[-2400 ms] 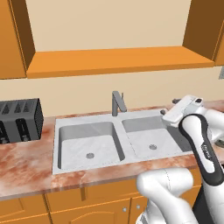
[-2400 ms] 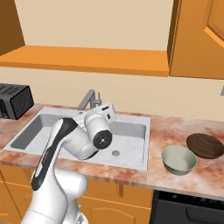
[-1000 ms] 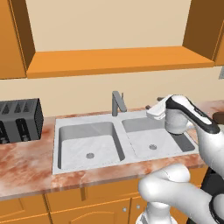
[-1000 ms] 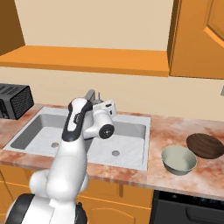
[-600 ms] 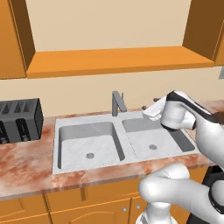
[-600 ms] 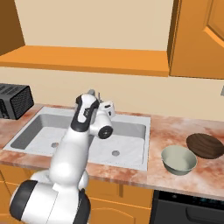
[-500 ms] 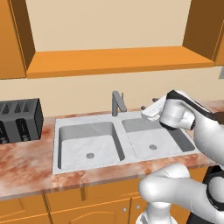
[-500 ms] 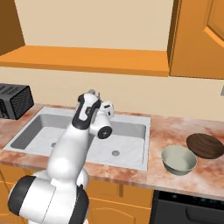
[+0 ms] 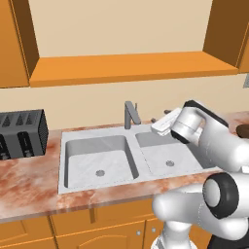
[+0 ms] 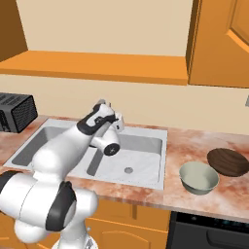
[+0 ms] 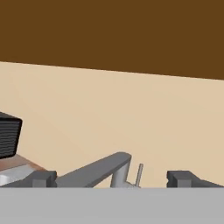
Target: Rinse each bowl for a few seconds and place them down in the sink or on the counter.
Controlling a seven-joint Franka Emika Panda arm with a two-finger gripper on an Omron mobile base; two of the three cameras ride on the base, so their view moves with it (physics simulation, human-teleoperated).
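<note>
Tool (image 11: 111, 177) wide open, nothing held; its two dark blocky fingertips (image 11: 42, 177) flank the grey angular metal faucet (image 9: 130, 114), with no contact visible. It hovers behind the right basin of the white-grey matte double-basin sink (image 9: 87, 141). Both bowls sit on the reddish-brown marbled stone desk (image 10: 194, 143) right of the sink: pale cream-green round bowl with darker grey outside (image 10: 198, 177) near the front edge, shallow dark brown bowl with a streaked texture (image 10: 228, 161) just behind-right, rims touching or nearly so. Black ribbed toaster (image 9: 22, 133) on the desk left of the sink. Plain orange wooden shelf ledge (image 9: 131, 66) above. No readable labels or writing.
</note>
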